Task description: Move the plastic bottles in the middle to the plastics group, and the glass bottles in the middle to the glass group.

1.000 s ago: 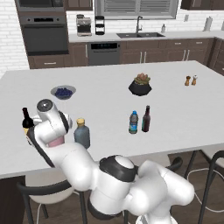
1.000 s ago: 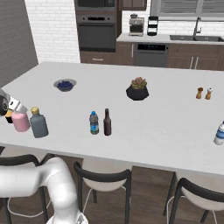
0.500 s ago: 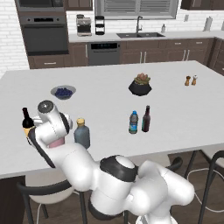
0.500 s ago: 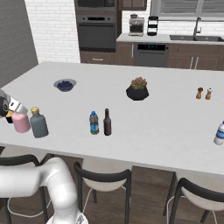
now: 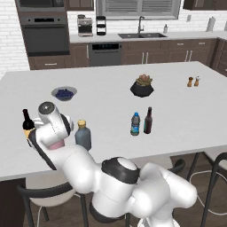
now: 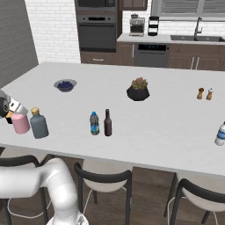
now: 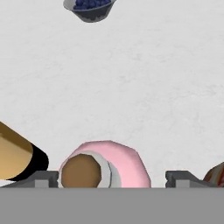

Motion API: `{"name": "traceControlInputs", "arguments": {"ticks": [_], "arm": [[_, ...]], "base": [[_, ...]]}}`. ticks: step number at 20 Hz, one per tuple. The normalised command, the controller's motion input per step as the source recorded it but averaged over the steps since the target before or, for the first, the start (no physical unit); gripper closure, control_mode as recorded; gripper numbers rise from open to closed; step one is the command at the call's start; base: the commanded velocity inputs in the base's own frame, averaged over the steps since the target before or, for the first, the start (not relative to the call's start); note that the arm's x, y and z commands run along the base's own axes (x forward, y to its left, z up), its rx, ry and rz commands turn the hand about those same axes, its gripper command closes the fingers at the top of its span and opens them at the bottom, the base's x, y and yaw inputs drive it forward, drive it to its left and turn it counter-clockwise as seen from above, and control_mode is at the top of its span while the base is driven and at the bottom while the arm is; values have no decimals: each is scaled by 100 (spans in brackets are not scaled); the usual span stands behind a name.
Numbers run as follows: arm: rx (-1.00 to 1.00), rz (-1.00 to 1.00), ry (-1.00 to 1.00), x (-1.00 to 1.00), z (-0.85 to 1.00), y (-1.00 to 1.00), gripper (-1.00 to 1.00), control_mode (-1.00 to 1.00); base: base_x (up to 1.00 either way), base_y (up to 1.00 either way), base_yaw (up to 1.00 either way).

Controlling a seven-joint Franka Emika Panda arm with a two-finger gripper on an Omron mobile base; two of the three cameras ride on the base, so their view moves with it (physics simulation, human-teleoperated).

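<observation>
We see the gripper [image 7: 112, 177] fingers spread wide either side of the pink bottle [image 7: 107, 164], not clamping it. It stands just beside the grey flask [image 6: 39, 124], near 1 yellow-labelled wine bottle [image 5: 28, 124].

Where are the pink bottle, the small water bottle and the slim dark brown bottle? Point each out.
pink bottle [image 6: 20, 123], right base view, on its pink body.
small water bottle [image 6: 94, 124], right base view, on its blue label.
slim dark brown bottle [image 6: 107, 125], right base view, on its body.

Grey flask [image 6: 39, 125] and wine bottle [image 5: 27, 123] crowd the pink bottle [image 6: 20, 122].
</observation>
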Motion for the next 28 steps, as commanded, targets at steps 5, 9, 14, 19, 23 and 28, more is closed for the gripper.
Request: {"name": "traceControlInputs", "arguments": {"ticks": [5,9,14,19,23,28], "arm": [[0,0,0,0,5,0,-100,-100],[2,2,0,-11,50,0,-100,-100],[1,4,0,-22,57,0,-100,-100],[0,1,0,-36,46,-15,-100,-100],[0,0,0,-37,34,-64,-100,-100],[1,0,0,-25,28,-87,-100,-100]], "base": [[0,0,0],[0,0,0],[0,0,0],[0,0,0],[0,0,0],[0,0,0]]}}
